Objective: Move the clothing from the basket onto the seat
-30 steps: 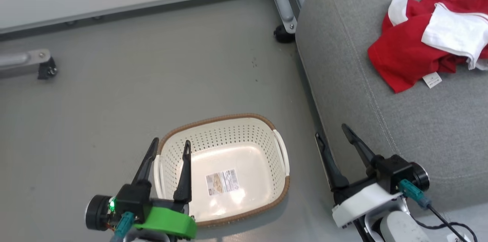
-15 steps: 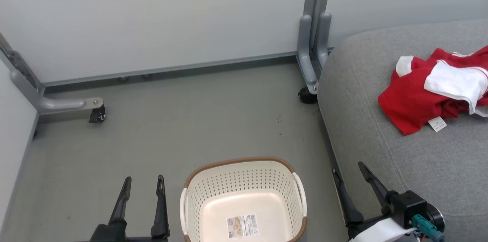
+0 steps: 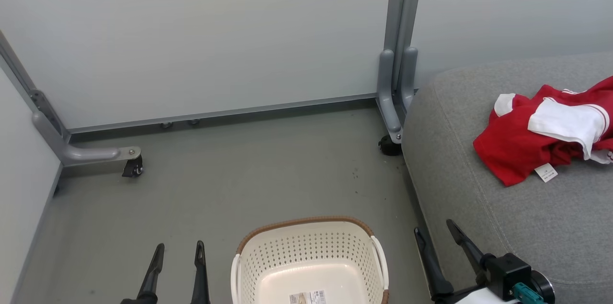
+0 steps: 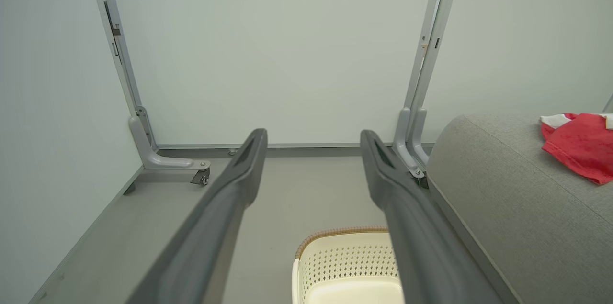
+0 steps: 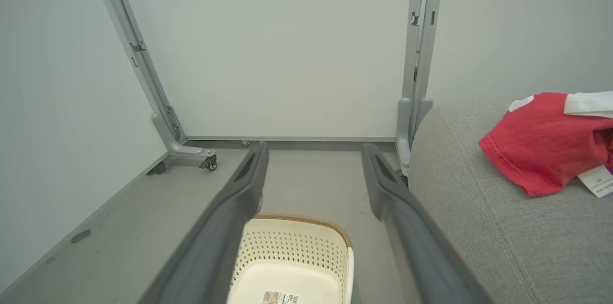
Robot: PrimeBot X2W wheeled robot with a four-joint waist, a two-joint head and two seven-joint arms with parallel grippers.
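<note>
The red and white clothing (image 3: 541,139) lies crumpled on the grey seat (image 3: 488,208) at the right, a small white tag at its near edge; it also appears as clothing (image 5: 541,143) and clothing (image 4: 577,143) in the wrist views. The cream basket (image 3: 309,265) with a brown rim stands on the floor at bottom centre, holding nothing but a paper label. My left gripper (image 3: 178,249) is open, left of the basket. My right gripper (image 3: 435,227) is open, between the basket and the seat's side. Neither holds anything.
Pale partition panels close off the back and left. Their grey metal feet with castors sit on the floor: a foot (image 3: 96,155) at the left and a foot (image 3: 392,122) beside the seat's far corner. Grey floor (image 3: 239,189) stretches between panels and basket.
The head camera has tilted upward, so the basket, seat and both grippers sit lower in the picture and the panels show. Both grippers stay open and the clothing lies where it was.
</note>
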